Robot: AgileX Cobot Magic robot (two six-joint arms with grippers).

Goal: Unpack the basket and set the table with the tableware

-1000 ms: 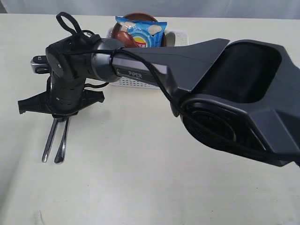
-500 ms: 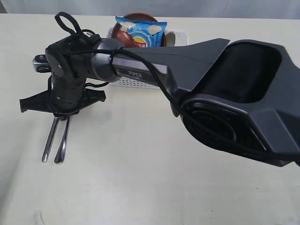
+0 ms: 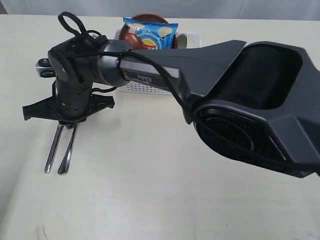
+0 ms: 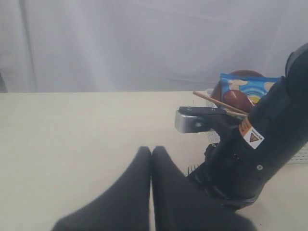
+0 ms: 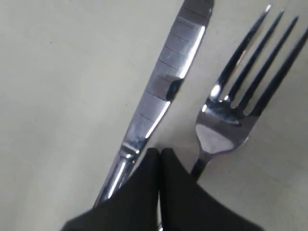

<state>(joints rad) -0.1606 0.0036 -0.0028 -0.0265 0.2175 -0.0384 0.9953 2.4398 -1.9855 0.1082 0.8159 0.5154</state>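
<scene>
Right claw (image 5: pixel 160 153) edged rightward | pinched together, empty | shiny steel knife (image 5: pixel 163 86), fork (image 5: pixel 226 120) side by side on table (image 5: pixel 57 96)

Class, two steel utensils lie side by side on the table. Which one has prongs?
The fork, with four prongs; the knife beside it has one flat blade instead.

Legible text: one word only. White lettering (image 3: pixel 144 78) "PIPER" stands on a dark plate on the right arm (image 3: pixel 210 65), on the link passing just in front of the basket (image 3: pixel 142 89).

Sticker (image 4: pixel 250 135) on the same arm, just beside the basket: white tag with an orange-and-black warning triangle, no readable words.

Chip bag (image 3: pixel 150 34) in the basket: printed logo, too small to read.
</scene>
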